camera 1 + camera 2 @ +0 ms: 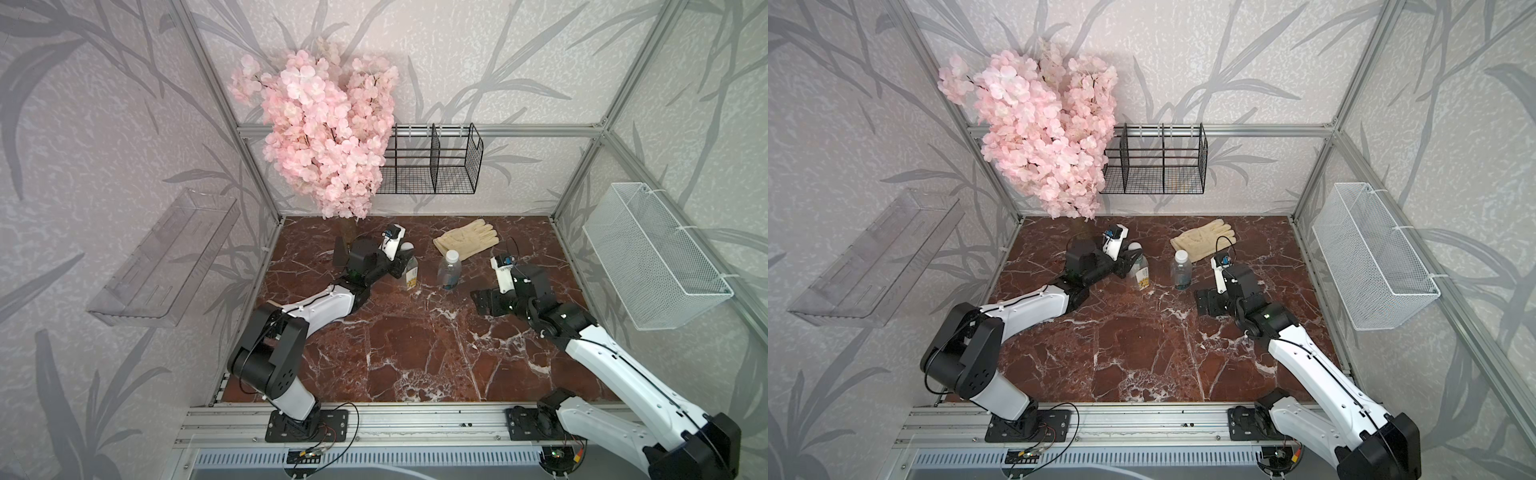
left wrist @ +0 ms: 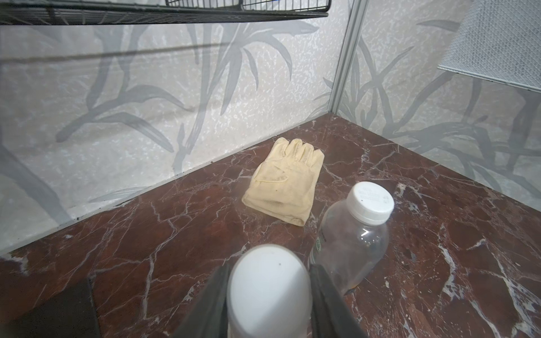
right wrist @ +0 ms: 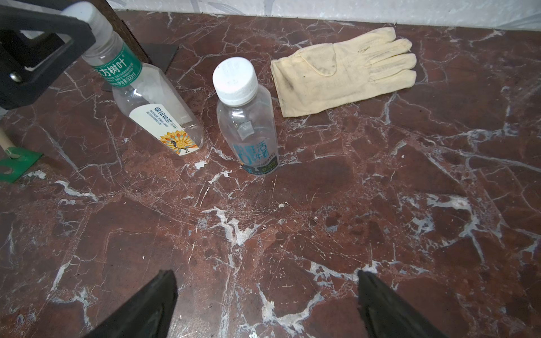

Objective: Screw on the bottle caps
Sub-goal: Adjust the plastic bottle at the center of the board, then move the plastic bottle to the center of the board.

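A clear bottle with a green neck band (image 3: 152, 105) stands left of centre on the marble, seen in both top views (image 1: 411, 272) (image 1: 1142, 276). My left gripper (image 2: 270, 267) is shut on the white bottle cap (image 2: 269, 298) at the top of it, one finger on each side. To its right stands a rounder blue-label bottle (image 3: 248, 123) (image 1: 449, 272) with a white cap (image 3: 234, 79) (image 2: 372, 202) sitting on its neck. My right gripper (image 3: 266, 275) (image 1: 482, 301) hangs open over bare marble in front of that bottle, nothing between its fingers.
A cream glove (image 1: 467, 241) lies behind the bottles near the back wall. A pink blossom tree (image 1: 320, 137) stands at the back left, above my left arm. A black wire rack (image 1: 432, 166), a white mesh basket (image 1: 652, 257) and a clear shelf (image 1: 166, 257) hang on the walls.
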You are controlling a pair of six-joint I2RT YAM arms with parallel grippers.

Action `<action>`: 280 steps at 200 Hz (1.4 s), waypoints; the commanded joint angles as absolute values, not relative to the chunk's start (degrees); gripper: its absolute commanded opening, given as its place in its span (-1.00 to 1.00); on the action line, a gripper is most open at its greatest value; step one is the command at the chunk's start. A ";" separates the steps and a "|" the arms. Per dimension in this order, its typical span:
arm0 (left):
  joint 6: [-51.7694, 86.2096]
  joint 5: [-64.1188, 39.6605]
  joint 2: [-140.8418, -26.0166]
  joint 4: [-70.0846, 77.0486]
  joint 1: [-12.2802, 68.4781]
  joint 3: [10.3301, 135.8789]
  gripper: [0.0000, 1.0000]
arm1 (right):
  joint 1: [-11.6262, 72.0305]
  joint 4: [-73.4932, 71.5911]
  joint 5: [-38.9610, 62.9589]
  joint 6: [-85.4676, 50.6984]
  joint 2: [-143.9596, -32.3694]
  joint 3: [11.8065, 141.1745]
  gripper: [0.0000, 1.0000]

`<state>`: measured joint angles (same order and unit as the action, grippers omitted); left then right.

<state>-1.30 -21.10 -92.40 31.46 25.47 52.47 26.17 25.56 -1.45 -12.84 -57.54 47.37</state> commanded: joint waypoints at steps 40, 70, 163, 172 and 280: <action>-10.15 -46.42 -95.05 26.64 25.08 57.84 -0.66 | 25.65 25.66 -1.67 -11.08 -55.82 46.93 0.98; -13.82 -50.45 -97.35 20.19 24.52 61.52 -0.66 | 25.49 25.49 -1.06 -10.77 -55.20 46.42 0.98; -18.26 -49.43 -97.46 16.79 23.73 61.61 -0.38 | 25.49 24.61 -1.14 -10.54 -53.26 44.56 0.98; -18.28 -49.39 -97.47 16.66 23.73 61.60 -0.28 | 25.40 24.47 -1.14 -10.55 -53.37 44.61 0.98; -14.24 -47.28 -93.13 18.36 23.47 60.91 0.85 | 25.42 23.53 -1.01 -9.78 -55.82 47.53 0.98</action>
<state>-16.23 -47.90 -97.08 17.26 23.81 60.93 25.80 25.39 -0.97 -10.74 -54.28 45.25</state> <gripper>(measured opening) 0.885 0.990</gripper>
